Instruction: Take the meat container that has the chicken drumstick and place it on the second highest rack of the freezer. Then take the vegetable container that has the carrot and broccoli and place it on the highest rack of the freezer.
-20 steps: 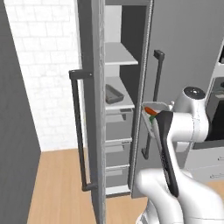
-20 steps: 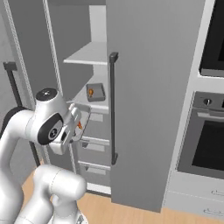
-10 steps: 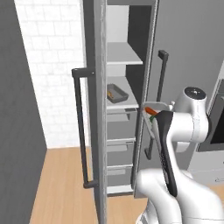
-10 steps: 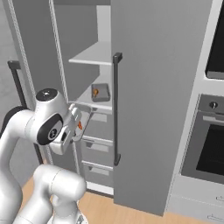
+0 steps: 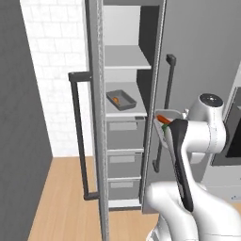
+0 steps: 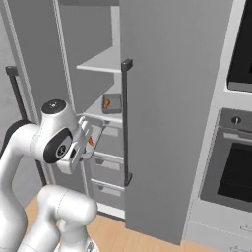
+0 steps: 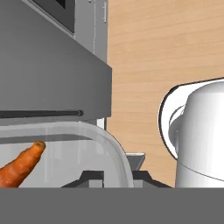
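Fingertips of the gripper [image 7: 111,175] are seen closed on the rim of the clear vegetable container [image 7: 65,153], which is held in front of the open freezer, just beside its right-hand door handle [image 5: 164,108]. A carrot [image 7: 19,168] is seen lying inside; a green piece, probably the broccoli, shows beside it. Beyond, the meat container [image 5: 121,100] is set on the second highest rack [image 5: 113,109], with an orange piece, probably the drumstick, in it. The highest rack [image 5: 126,57] lies above it.

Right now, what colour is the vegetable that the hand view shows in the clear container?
Orange: the carrot, best in the hand view, inside the clear container.
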You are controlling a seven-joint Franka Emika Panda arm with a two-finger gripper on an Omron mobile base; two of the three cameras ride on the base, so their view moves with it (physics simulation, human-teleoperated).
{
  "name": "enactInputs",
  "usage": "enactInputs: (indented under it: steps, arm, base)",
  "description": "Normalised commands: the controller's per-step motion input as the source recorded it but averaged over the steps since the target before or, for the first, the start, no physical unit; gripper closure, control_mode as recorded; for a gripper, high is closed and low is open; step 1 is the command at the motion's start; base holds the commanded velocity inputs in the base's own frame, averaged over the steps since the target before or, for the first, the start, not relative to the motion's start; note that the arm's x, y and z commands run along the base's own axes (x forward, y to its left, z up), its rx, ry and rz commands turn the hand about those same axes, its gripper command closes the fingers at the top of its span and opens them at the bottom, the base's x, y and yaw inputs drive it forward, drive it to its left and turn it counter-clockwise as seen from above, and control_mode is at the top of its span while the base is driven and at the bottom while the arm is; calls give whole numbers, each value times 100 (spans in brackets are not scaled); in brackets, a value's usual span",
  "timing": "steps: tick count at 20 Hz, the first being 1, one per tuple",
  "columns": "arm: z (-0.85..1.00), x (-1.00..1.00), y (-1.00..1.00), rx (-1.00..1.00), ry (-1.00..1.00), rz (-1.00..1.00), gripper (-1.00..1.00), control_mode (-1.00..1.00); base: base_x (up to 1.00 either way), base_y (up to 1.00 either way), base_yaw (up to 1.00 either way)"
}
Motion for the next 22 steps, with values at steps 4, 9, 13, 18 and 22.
enactInputs:
  steps: [4, 9, 13, 18, 22]
  arm:
    - [0, 0, 0, 0, 0, 0, 100, 100]
    - [0, 0, 0, 0, 0, 0, 100, 100]
    - [0, 0, 0, 0, 0, 0, 100, 100]
    - [0, 3, 5, 0, 0, 1, 100, -100]
    - [11, 21, 6, 0, -8, 0, 100, -100]
  base:
    - [32, 11, 13]
    - [47, 9, 13]
    - [47, 27, 11]
    - [28, 17, 7]
    - [0, 0, 0]
